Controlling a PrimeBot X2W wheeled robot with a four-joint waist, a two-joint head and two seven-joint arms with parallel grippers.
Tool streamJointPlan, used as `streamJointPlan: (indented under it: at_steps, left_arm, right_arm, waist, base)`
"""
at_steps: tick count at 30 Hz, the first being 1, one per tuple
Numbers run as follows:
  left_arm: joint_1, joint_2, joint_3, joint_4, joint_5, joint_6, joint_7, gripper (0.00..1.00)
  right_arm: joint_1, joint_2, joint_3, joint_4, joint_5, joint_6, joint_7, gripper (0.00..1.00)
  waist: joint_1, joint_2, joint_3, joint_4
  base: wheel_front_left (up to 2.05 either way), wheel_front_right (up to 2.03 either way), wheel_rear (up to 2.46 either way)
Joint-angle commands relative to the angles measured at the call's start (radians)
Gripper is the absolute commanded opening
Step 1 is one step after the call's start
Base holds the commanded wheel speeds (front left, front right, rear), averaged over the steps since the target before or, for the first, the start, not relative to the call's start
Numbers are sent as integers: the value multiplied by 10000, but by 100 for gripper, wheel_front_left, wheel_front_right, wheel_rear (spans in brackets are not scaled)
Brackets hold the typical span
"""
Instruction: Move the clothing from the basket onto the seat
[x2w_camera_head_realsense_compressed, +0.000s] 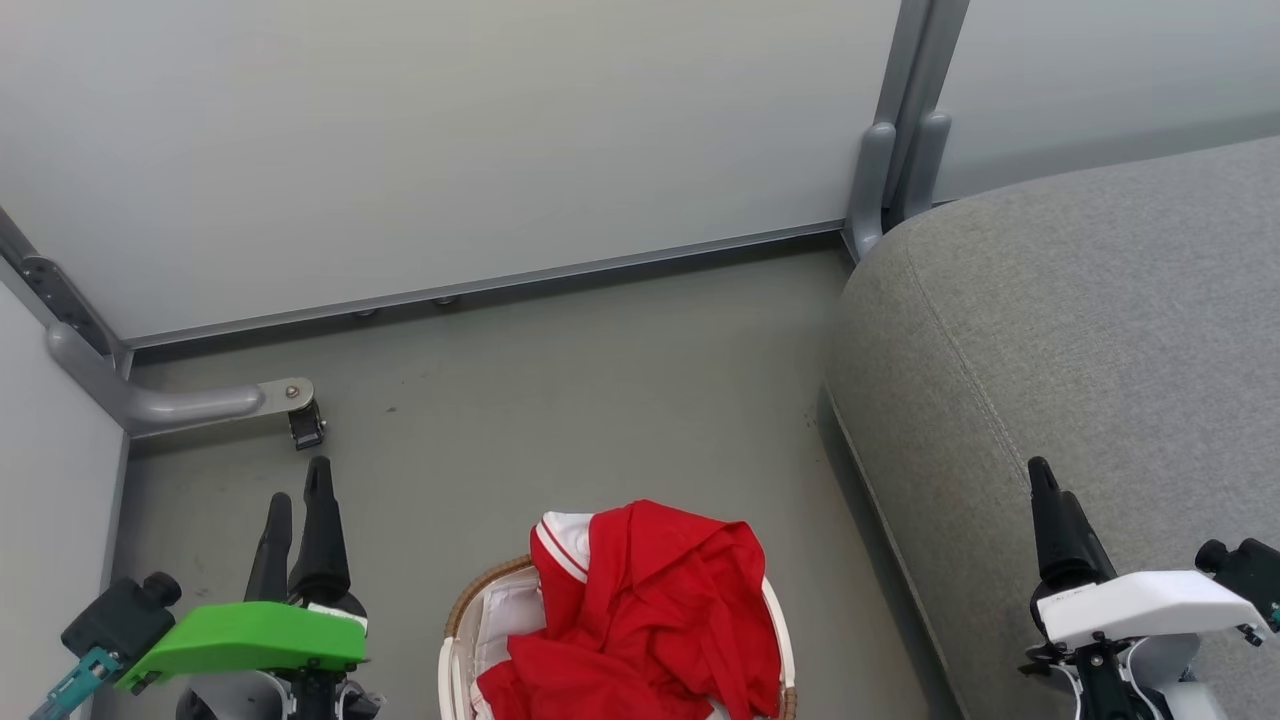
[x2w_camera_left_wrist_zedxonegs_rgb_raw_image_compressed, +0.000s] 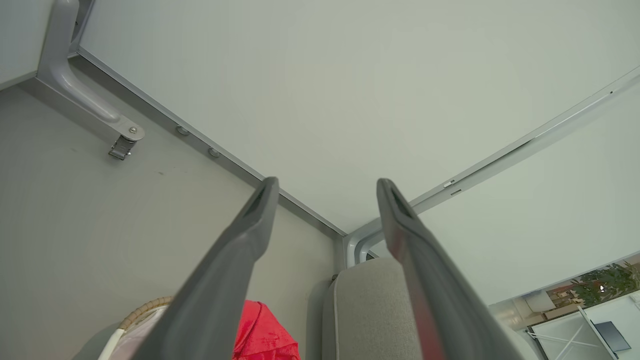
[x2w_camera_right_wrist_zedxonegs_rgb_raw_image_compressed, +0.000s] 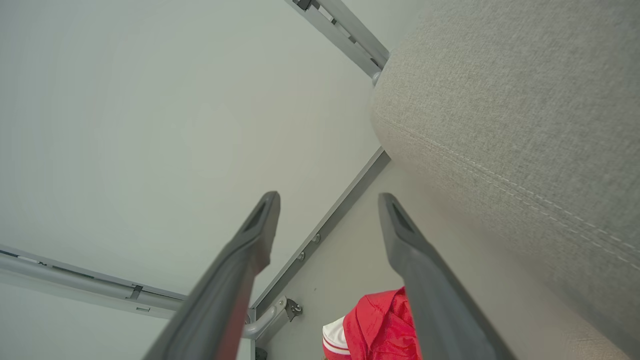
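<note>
Bright red clothing (x2w_camera_head_realsense_compressed: 640, 610) with white striped trim is heaped in the cream basket (x2w_camera_head_realsense_compressed: 460, 615), whose brown woven rim and white liner show at the bottom middle of the head view. The grey seat (x2w_camera_head_realsense_compressed: 1080, 350) spreads across the right. My left gripper (x2w_camera_head_realsense_compressed: 297, 495) stands open to the basket's left, over the floor, with nothing between its fingers. My right gripper (x2w_camera_head_realsense_compressed: 1042, 470) hovers above the seat's near part; the right wrist view shows its fingers (x2w_camera_right_wrist_zedxonegs_rgb_raw_image_compressed: 260, 220) spread apart and empty. The red clothing (x2w_camera_left_wrist_zedxonegs_rgb_raw_image_compressed: 260, 330) and seat (x2w_camera_left_wrist_zedxonegs_rgb_raw_image_compressed: 370, 310) peek in low in the left wrist view.
Pale partition walls with grey metal frames (x2w_camera_head_realsense_compressed: 900, 120) enclose the grey floor (x2w_camera_head_realsense_compressed: 560, 400). A curved bracket with a caster (x2w_camera_head_realsense_compressed: 305, 425) sits at the left wall's foot. Open floor lies between the basket and the back wall.
</note>
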Motion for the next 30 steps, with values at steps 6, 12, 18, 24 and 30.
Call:
streamJointPlan:
  at_steps: [6,12,18,24,30]
  left_arm:
    - [122,67,-180,78,1095,184,-279,100]
    - [213,73,-281,253,1850,352,-456,100]
    - [288,78,-410,410,2526,426,-630,100]
    - [360,83,-494,579,3125,441,-793,100]
    - [416,89,-502,718,3604,450,-929,100]
  right_arm:
    - [-15,-80,167,-109,-1237,2,-288,100]
    - [48,-87,295,-94,-2002,2,-468,100]
    - [109,-95,449,17,-2583,2,-632,100]
    - [143,-102,544,67,-3189,2,-803,100]
    - [191,-110,592,99,-3732,2,-941,100]
  waist:
    - [0,0,-4,21]
    - [0,0,-18,37]
    - [0,0,-29,57]
    - [0,0,-42,82]
    - [0,0,-56,119]
  base:
    - [0,0,0]
    - [0,0,0]
    - [0,0,0]
    - [0,0,0]
    - [0,0,0]
